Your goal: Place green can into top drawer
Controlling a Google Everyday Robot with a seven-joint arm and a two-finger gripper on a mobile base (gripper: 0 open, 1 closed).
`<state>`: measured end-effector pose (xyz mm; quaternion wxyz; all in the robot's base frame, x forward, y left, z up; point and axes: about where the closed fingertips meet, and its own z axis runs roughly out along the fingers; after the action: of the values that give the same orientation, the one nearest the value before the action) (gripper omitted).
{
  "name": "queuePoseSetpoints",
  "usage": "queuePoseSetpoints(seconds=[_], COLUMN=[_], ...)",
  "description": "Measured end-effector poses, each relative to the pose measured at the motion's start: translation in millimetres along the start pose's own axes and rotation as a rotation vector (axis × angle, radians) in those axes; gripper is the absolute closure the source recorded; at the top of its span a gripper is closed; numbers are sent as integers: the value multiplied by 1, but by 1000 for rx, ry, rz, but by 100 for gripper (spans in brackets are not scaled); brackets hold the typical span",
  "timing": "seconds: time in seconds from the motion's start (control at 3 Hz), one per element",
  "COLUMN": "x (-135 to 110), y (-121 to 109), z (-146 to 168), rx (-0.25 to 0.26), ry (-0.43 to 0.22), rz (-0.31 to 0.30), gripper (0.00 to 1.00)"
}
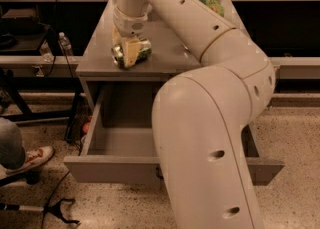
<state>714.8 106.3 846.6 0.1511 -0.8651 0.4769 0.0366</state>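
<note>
- Clamping down now: the robot's cream-fingered gripper (128, 53) sits at the front left of the flat grey metal cabinet top (97, 62), one finger (132, 53) crossing the front of the small, dented, shiny dark green can (143, 49), the other behind it.
- The pincer is closing on the green can, which lies on its side, silver end pointing left, right at the surface; whether it touches the top or hangs just off it, I cannot tell.
- Below, the wide shallow grey metal top drawer (110, 169) stands pulled out, and the part of its floor that shows is bare.
- The big white jointed robot arm (200, 138) sweeps up from the foreground, covering the drawer's right half and much of its front panel.
- At the back of the cabinet top, a soft green packet (215, 6) peeks past the arm.
- Off to the left, a clear plastic bottle (64, 43) stands on a low shelf, and a white-and-red shoe (36, 156) rests on the speckled floor.
</note>
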Motion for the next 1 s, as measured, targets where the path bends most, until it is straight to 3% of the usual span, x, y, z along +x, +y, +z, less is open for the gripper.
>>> queuePoseSetpoints(seconds=[0.33,0.67,1.0], x=[13,23,26], y=[5,20,63], z=[-15,-41,-65], rx=[30,78,91], ry=[15,16,-6], rz=[46,120,252], gripper=[84,100,100])
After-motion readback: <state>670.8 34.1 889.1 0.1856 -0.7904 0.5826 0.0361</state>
